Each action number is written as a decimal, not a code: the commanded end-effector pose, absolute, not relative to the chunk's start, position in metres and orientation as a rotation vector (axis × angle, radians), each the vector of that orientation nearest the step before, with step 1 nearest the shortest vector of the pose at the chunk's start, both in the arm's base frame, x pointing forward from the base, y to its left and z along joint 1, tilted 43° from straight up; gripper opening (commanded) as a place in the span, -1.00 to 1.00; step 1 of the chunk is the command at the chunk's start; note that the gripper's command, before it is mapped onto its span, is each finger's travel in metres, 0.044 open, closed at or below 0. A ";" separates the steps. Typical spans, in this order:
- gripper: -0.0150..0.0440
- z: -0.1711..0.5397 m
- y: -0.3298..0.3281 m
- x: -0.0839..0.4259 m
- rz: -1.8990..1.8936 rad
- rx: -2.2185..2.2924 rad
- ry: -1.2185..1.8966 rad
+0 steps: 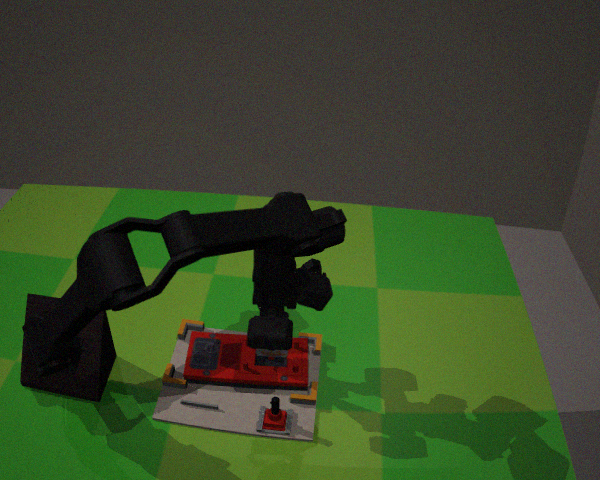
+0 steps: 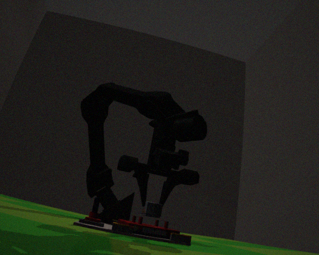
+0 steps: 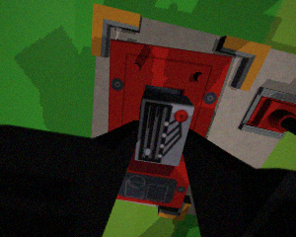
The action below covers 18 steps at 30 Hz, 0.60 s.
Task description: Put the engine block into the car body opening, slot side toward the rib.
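My gripper (image 1: 270,345) (image 2: 153,205) (image 3: 161,129) points down over the car body and is shut on the engine block. The engine block (image 1: 271,360) (image 2: 154,210) (image 3: 180,143) is grey with dark slots and a red round spot on top. In the exterior view it hangs a little above the car body, with a gap beneath it. The red car body (image 1: 243,376) (image 2: 151,226) (image 3: 135,111) lies flat. A dark edge of its opening (image 3: 176,91) shows past the block in the wrist view; the rest of the opening and the rib are hidden.
The car body lies between orange corner brackets (image 1: 304,398) (image 3: 257,61) on a light grey board (image 1: 235,415) (image 3: 227,143). A red part with a black upright knob (image 1: 274,419) (image 2: 93,217) (image 3: 273,116) stands in a grey holder beside the car. A thin dark slot (image 1: 199,405) marks the board.
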<state>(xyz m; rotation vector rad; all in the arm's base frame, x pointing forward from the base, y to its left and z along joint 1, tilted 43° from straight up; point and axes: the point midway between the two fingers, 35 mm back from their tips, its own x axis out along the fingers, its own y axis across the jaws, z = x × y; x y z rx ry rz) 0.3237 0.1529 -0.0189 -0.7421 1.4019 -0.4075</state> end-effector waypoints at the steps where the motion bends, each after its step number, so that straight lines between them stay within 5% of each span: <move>1: 0.05 -0.019 0.153 0.323 -0.395 -0.752 1.407; 18: 0.05 -0.019 0.154 0.323 -0.411 -0.733 1.400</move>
